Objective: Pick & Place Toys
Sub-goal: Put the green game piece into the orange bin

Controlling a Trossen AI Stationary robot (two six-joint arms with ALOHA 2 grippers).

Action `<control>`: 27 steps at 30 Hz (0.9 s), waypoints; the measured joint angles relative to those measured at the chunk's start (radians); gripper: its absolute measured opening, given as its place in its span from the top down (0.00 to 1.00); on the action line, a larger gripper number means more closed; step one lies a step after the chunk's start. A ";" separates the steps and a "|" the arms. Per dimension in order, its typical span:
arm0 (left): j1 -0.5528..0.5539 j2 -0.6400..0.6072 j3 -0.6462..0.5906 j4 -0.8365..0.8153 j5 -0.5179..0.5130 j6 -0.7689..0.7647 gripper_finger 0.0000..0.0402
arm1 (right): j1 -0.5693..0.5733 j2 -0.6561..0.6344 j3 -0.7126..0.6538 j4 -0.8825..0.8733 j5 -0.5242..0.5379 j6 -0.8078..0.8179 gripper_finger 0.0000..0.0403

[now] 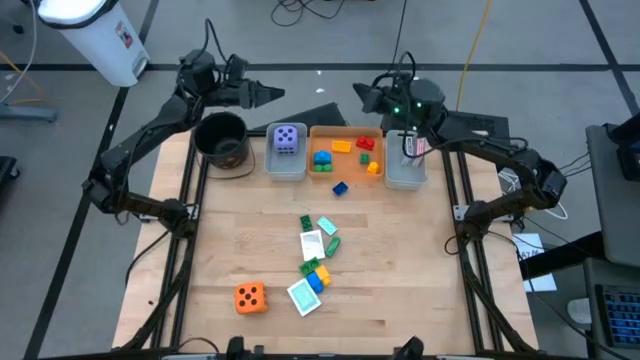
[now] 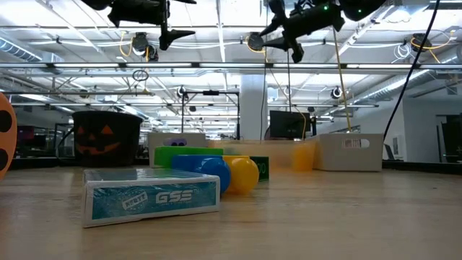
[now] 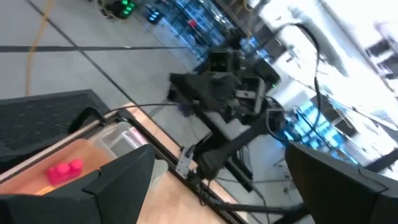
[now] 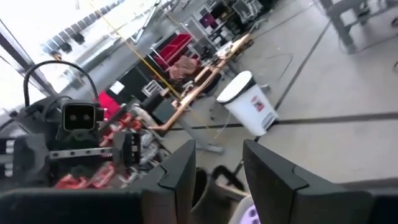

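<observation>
Wood table, square orange dice near – left gripper fingers wide apart, right gripper fingers narrow, empty – low view alone shows pumpkin face on round pot.

Overhead camera looks straight down; low one (tabletop height) faces level.

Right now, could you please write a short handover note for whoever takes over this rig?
Left gripper: jaws open, empty, raised beyond the table's far edge near the black pot.
Right gripper: jaws narrowly apart, holding nothing, raised behind the bins.
Done: purple die in left grey bin; several bricks in orange bin; cards in right grey bin.
Left: orange die, blue brick, and the brick-and-card cluster mid-table.
</observation>
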 joint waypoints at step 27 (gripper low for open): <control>-1.014 0.005 -0.024 -0.339 -0.963 0.054 0.09 | 0.720 -0.027 -0.001 -0.720 0.092 -0.383 0.69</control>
